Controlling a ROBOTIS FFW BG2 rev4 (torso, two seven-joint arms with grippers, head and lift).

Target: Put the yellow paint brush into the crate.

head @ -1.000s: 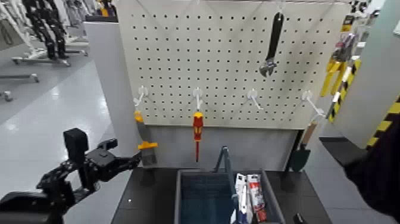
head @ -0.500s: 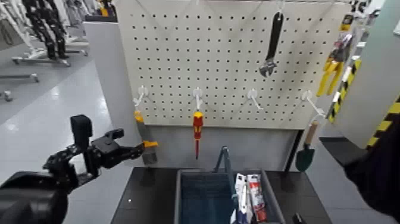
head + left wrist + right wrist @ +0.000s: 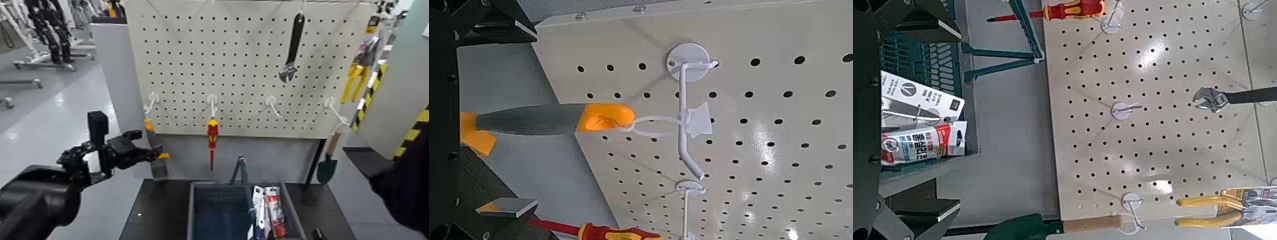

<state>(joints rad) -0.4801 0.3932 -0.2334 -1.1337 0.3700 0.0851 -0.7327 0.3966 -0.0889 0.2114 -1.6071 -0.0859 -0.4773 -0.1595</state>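
The yellow paint brush [image 3: 153, 142] hangs from a white hook [image 3: 152, 101] at the lower left of the pegboard, orange top up and yellow band and bristles down. My left gripper [image 3: 149, 155] is open at the brush's lower part, level with the yellow band. In the left wrist view the brush [image 3: 539, 119] lies between the two spread fingers [image 3: 507, 207]. The crate [image 3: 191, 207] stands on the dark table below, with an upright handle bar [image 3: 240, 172]. My right gripper [image 3: 915, 115] is open, held back from the board on the right. The crate also shows in the right wrist view [image 3: 923, 55].
A red-and-yellow screwdriver [image 3: 211, 137] hangs right of the brush. A black wrench [image 3: 292, 48], yellow pliers [image 3: 355, 76] and a green trowel [image 3: 327, 165] hang farther right. Packaged tubes [image 3: 267, 210] lie in the crate's right half. The pegboard is close behind the brush.
My left arm has moved right and up toward the pegboard. Its open fingers have reached the brush's yellow band. The brush still hangs on its hook.
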